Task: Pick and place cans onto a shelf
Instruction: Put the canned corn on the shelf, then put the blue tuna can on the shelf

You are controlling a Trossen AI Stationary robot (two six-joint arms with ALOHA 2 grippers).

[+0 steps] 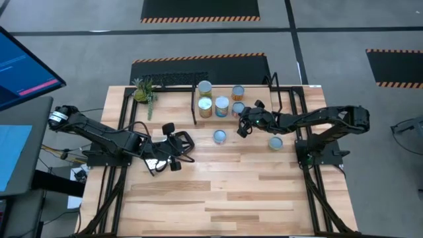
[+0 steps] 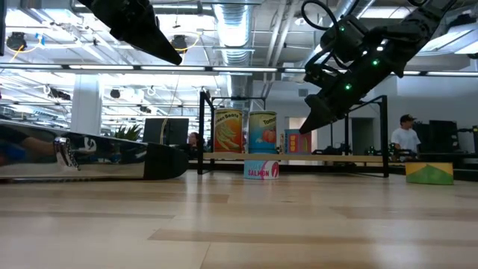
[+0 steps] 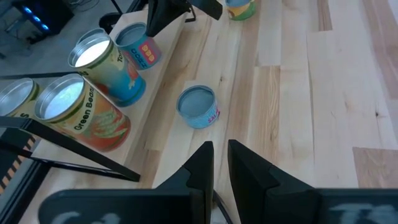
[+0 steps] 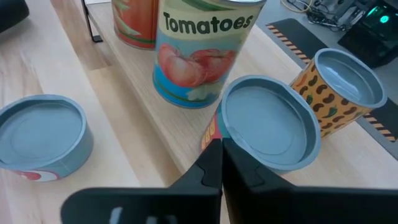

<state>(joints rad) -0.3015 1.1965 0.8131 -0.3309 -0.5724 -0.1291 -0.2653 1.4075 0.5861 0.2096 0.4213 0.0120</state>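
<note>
The right tool hovers with its fingers together above the shelf, at the edge nearest the worktop's middle, holding nothing. At its 7 o'clock in the high view, the salmon can stands on the worktop; another can stands at 4 o'clock. These tins look rigid, smooth, probably slippery: grip across the round side wall. The left tool, nearly together, waits nearby.

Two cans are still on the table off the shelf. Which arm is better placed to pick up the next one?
Probably the right. The right gripper hangs by the shelf, between the salmon can and the other loose can. The left gripper hangs farther from both.
</note>
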